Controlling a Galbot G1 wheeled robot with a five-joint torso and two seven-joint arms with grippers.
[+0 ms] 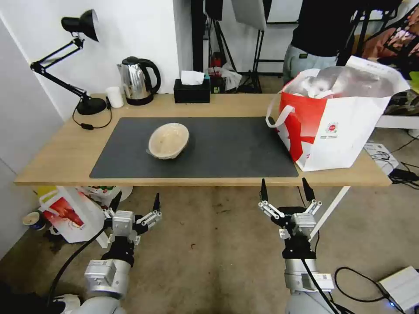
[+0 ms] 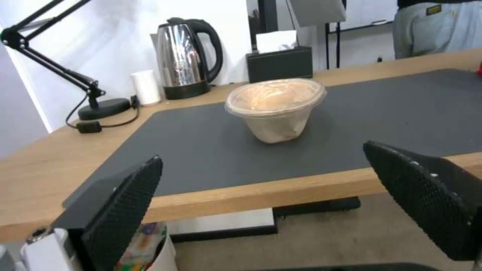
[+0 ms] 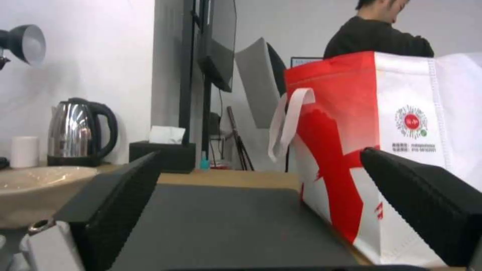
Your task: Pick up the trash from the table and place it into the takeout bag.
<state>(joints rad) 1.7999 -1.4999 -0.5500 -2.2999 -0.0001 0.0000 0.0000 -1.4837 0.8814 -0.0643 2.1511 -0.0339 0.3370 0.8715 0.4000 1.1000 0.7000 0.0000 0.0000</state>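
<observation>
The table (image 1: 52,161) spans the head view before you, a light-wood top carrying a dark grey mat (image 1: 227,148) across most of its width. At its right end stands the takeout bag (image 1: 336,126), upright on the wood with its base just overlapping the mat's right edge; its mouth is open, showing silver lining and pale contents that cannot be made out, and one white strap hangs toward the mat.

One piece of trash is on the mat: the tan film-covered bowl (image 1: 168,140), left of centre, tilted with its mouth toward the camera in the head view and well apart from the bag. In the left wrist view the bowl (image 2: 275,109) sits squarely ahead, between the two fingers.

Along the back edge stand a kettle (image 1: 139,81), a black tissue box (image 1: 191,90), a small white cup (image 1: 115,97) and a desk lamp (image 1: 74,61); none of these is trash.

Both arms hang below and in front of the table's near edge. The left gripper (image 1: 135,205) has its fingers spread and holds nothing; the right gripper (image 1: 287,192) likewise, below the bag's near corner.

By this layout you are at the last pickup, not yet begun. The next move appears to call for raising the left gripper above the tabletop, reaching forward to the bowl, and closing gently on its rim or wall, as thin film and a tilted rest may let it slip.
</observation>
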